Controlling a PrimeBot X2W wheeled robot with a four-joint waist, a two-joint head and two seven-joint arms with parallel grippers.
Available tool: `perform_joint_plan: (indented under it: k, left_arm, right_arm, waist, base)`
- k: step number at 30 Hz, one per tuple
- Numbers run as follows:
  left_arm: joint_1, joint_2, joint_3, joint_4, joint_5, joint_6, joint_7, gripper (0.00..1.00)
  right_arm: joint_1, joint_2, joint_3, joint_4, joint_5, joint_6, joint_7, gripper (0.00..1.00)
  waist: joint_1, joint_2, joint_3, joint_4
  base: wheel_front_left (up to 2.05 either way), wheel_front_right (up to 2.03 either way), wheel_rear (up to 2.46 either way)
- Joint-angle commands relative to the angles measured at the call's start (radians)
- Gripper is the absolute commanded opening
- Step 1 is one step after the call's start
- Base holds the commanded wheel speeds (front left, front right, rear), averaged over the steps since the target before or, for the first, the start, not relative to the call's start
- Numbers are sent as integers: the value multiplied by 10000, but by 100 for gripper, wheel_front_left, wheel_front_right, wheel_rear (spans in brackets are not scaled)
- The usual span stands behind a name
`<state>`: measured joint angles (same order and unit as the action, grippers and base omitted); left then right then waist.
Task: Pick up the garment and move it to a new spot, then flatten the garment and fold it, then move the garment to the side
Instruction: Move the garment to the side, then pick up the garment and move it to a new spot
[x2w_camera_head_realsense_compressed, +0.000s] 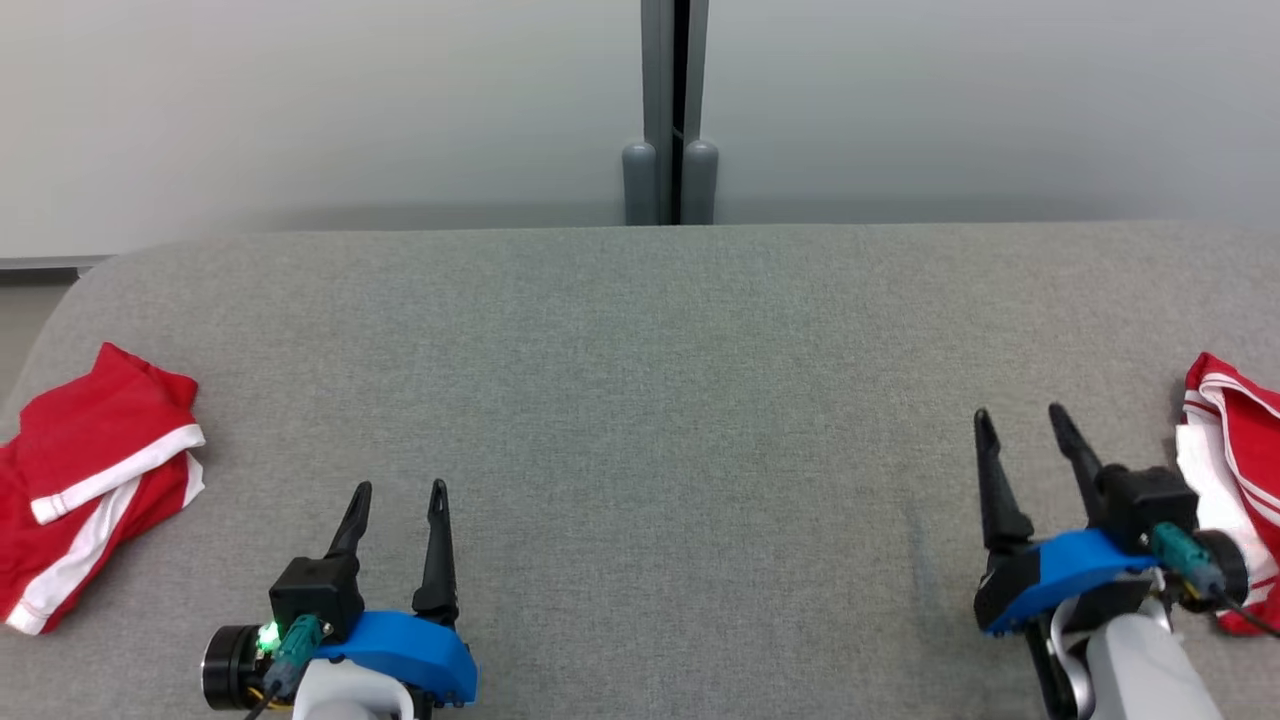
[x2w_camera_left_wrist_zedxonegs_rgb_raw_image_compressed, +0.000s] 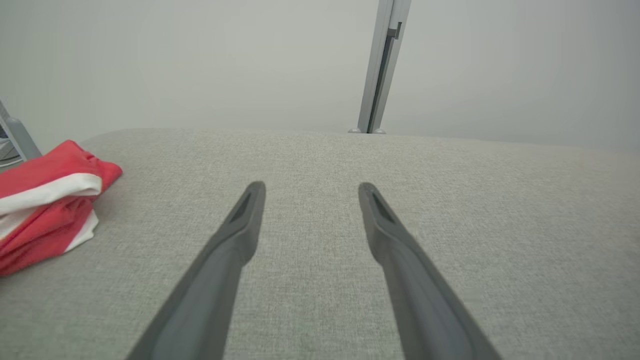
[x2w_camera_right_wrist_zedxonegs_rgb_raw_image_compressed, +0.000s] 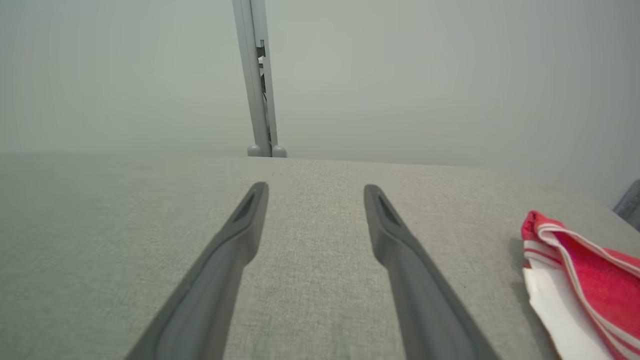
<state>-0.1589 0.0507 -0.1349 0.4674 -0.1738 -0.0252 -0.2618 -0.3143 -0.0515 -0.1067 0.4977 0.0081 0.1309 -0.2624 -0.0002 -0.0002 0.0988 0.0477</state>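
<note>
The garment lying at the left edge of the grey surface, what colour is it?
The garment is red with white bands; the head view shows it best.

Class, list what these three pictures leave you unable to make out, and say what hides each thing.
- Right red-and-white garment: head view, cut by the right edge, lower part behind the right gripper's wrist.
- Left red-and-white garment: head and left wrist views, cut by the left edge; its type unclear.
- Grey post: top cut off in all views.

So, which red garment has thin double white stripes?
The right garment, beside the right gripper; the left garment shows broad white bands.
</note>
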Motion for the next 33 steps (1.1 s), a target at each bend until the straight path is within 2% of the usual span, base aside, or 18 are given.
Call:
perform_joint_plan:
  k: [1,9,18,22,28,33]
  left_arm:
    - [87,0,16,17,-9,84,-45,100]
    - [777,0,170,77,-32,241,-45,100]
    - [1182,1,271,-85,-142,341,-45,100]
    - [1086,7,185,-147,-196,349,-43,100]
    - [944,7,248,-129,-183,404,-43,100]
    - [1033,-2,439,-122,-100,432,-45,100]
  right_arm:
    - [305,-12,170,40,66,-3,-30,100]
    - [1639,-4,960,-109,1132,-3,-30,100]
    - [1970,-3,1288,-87,1377,-3,-30,100]
    - [1954,1,1369,-117,1281,-2,-30,100]
    - [1958,1,1628,-85,1341,-2,-30,100]
    - [1963,-3,1952,-84,1465,-3,-30,100]
  waist:
    - [2,2,-95,51]
    - [2,2,-848,137]
    - [2,2,-1127,-5]
    - [2,2,-1067,132]
    - [2,2,-966,1008]
    - [2,2,-892,2259]
  base:
    - [0,0,0]
    - [0,0,0]
    - [0,0,0]
    - [0,0,0]
    - [0,0,0]
    - [0,0,0]
